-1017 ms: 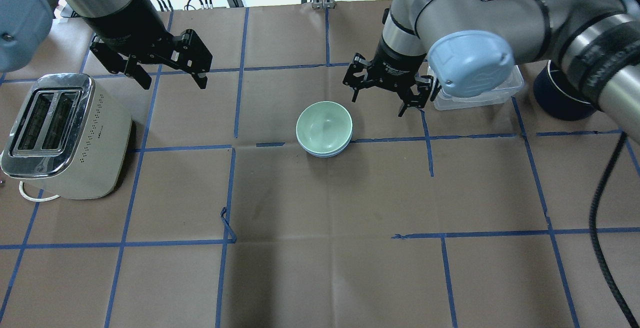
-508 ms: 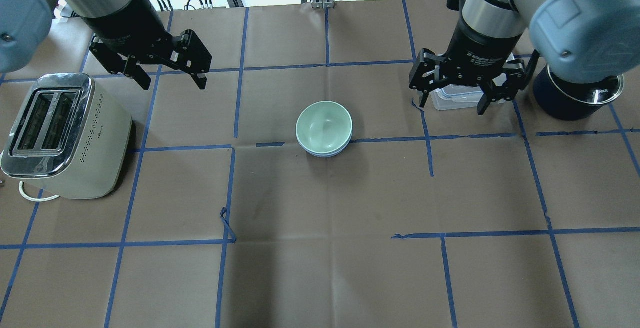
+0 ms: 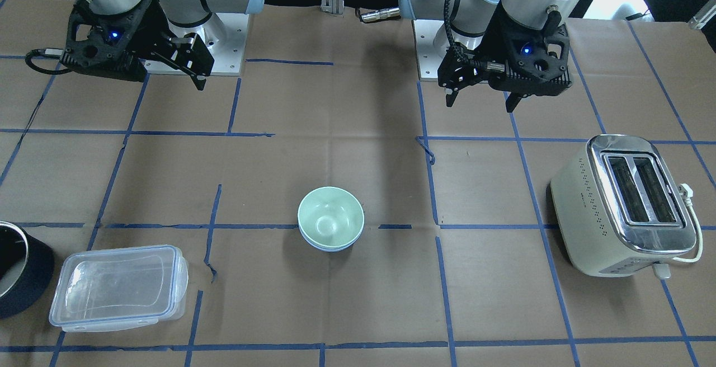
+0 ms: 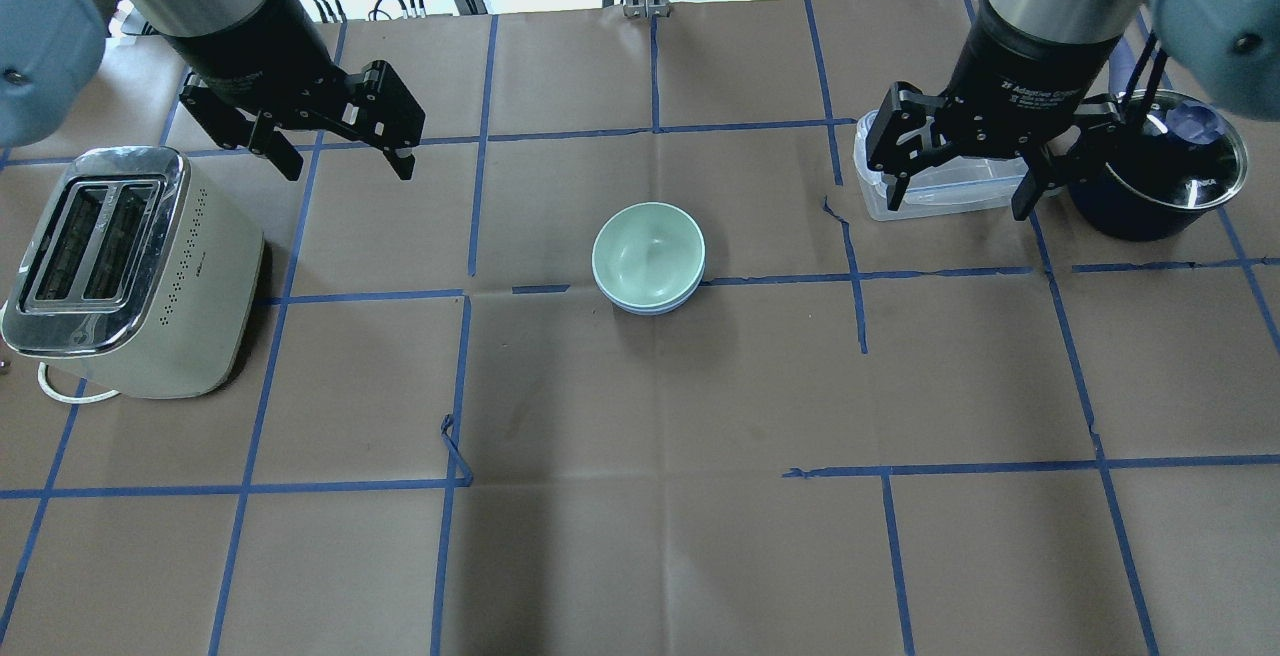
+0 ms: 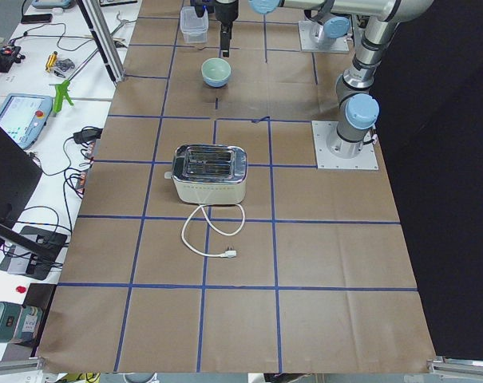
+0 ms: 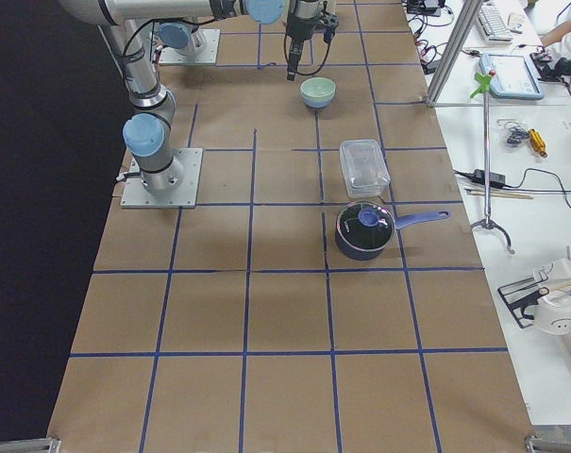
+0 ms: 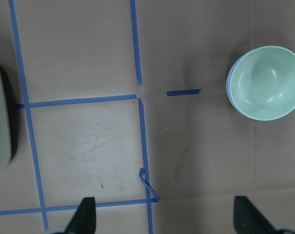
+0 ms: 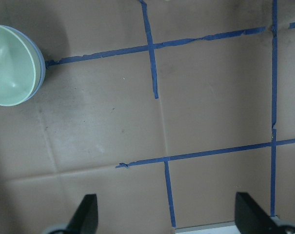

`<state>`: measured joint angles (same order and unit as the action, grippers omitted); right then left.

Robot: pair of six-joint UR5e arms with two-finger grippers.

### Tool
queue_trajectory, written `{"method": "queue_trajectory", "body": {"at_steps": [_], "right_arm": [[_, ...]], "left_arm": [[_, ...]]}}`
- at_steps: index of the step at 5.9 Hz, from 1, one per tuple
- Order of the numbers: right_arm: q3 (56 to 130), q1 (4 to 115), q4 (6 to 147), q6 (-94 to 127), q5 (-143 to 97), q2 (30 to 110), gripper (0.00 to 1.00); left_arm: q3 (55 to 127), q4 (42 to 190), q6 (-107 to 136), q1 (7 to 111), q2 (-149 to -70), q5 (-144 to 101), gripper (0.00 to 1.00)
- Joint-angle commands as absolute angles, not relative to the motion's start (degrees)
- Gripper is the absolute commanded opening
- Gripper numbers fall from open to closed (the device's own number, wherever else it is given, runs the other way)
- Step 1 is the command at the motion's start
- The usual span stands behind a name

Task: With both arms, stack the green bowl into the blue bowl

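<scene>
Both end effectors are up and away from the action! Left end effector hangs above the tabletop beside the toaster, jaws spread wide, nothing between them. Right end effector hovers over bare tabletop near the arm bases, jaws gaping too, carrying nothing. Both wrist cameras back that up: fingertips far apart, only brown paper between them.

And out in the middle, the green bowl sits inside the blue bowl, well apart from either arm, just by a blue tape line. By the look of it, the stacking is done and this is the closing step. What's left, I'd say, is only for the arms to keep clear and park; no new grip seems called for, and any reach back in would risk bumping the pair.

That green bowl is pale mint, smooth and plain, upright and sitting level as far as I can tell. Its blue partner shows only as a thin crescent of rim peeking out underneath.
</scene>
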<state>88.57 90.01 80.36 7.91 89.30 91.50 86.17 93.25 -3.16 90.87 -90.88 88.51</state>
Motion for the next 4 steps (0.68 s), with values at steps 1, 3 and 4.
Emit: {"method": "queue_trajectory", "body": {"at_steps": [1,3,4], "right_arm": [[88.2,90.3,80.4,8.0,89.7,91.8,1.00],[88.2,90.7,80.7,8.2,89.6,91.9,1.00],[88.2,90.7,80.7,8.2,89.6,91.9,1.00]], "left_arm": [[86.2,93.3,-3.3,90.8,-90.9,88.5,0.98],[86.1,93.3,-3.3,90.8,-90.9,88.5,0.98],[86.2,93.2,-3.3,90.8,-90.9,88.5,0.98]]}}
